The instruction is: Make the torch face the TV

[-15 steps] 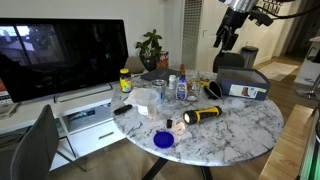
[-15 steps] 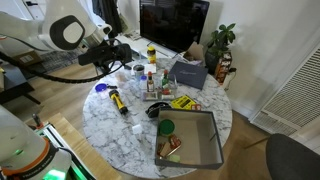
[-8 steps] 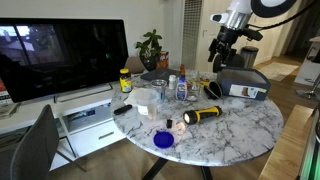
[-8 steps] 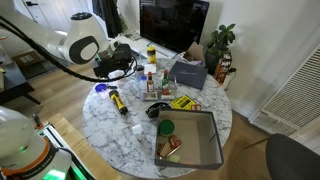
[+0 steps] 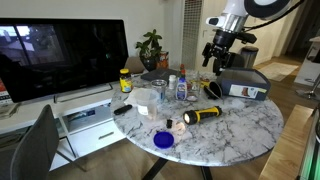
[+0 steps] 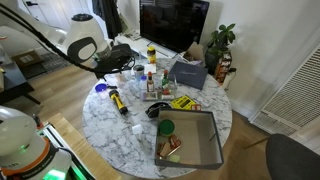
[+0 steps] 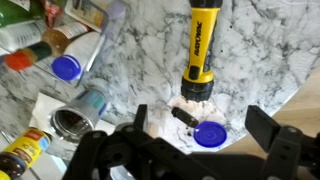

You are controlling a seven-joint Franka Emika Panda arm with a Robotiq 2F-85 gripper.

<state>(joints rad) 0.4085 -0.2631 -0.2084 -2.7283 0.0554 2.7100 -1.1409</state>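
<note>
The torch (image 5: 203,116) is yellow with a black head and lies flat on the marble table (image 5: 240,130). It also shows in the other exterior view (image 6: 116,100) and in the wrist view (image 7: 202,45). The TV (image 5: 60,55) is a large black screen beyond the table, also visible in an exterior view (image 6: 175,25). My gripper (image 5: 212,62) hangs high above the table, apart from the torch, also seen in an exterior view (image 6: 128,64). In the wrist view the gripper (image 7: 203,125) is open and empty, with the torch's head between the finger lines far below.
A blue lid (image 7: 210,134) and a small dark object (image 7: 185,116) lie by the torch's head. Bottles and jars (image 5: 175,85) crowd the table's middle. A grey bin (image 6: 190,140), a yellow-lidded jar (image 5: 125,80), a dark blue-grey box (image 5: 85,112) and a chair (image 5: 35,150) stand around.
The arm has swung in over the table and come lower, toward the bottles and the torch. The gripper stays open. The torch has not moved.
</note>
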